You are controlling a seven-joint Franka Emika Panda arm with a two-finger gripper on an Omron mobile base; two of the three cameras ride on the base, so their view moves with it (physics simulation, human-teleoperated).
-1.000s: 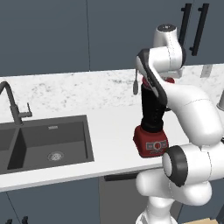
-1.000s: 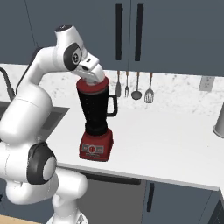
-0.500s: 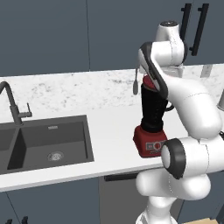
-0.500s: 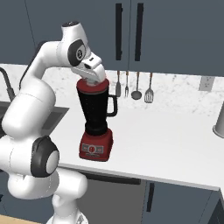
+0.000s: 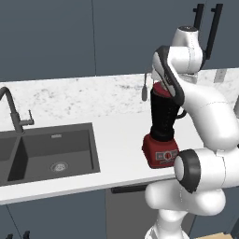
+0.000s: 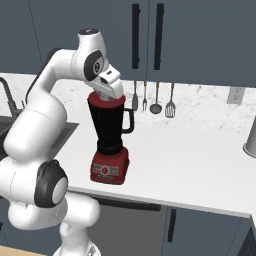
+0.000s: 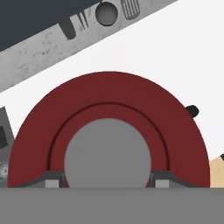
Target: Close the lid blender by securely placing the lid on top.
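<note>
The blender (image 6: 110, 127) stands on the white counter, a tall black jar with a side handle (image 6: 131, 120) on a boxy red base (image 5: 160, 151). The red lid (image 7: 109, 100) lies on the jar's top (image 5: 158, 89), and its grey knob (image 7: 107, 153) shows large in the hand view. My gripper (image 6: 108, 91) comes down onto the lid from above. Its fingertips (image 7: 53, 180) are on both sides of the knob, but it is still open, not shut on the lid.
Several utensils (image 6: 156, 99) hang on the back wall behind the blender. A dark double sink (image 5: 51, 149) with a faucet (image 5: 11, 109) lies to the left. A metal container (image 6: 250, 137) stands at the counter's far right. Dark cabinets hang above.
The arm's upper links have shifted slightly while the hand has stayed at the lid on the jar's top. The blender has not moved.
</note>
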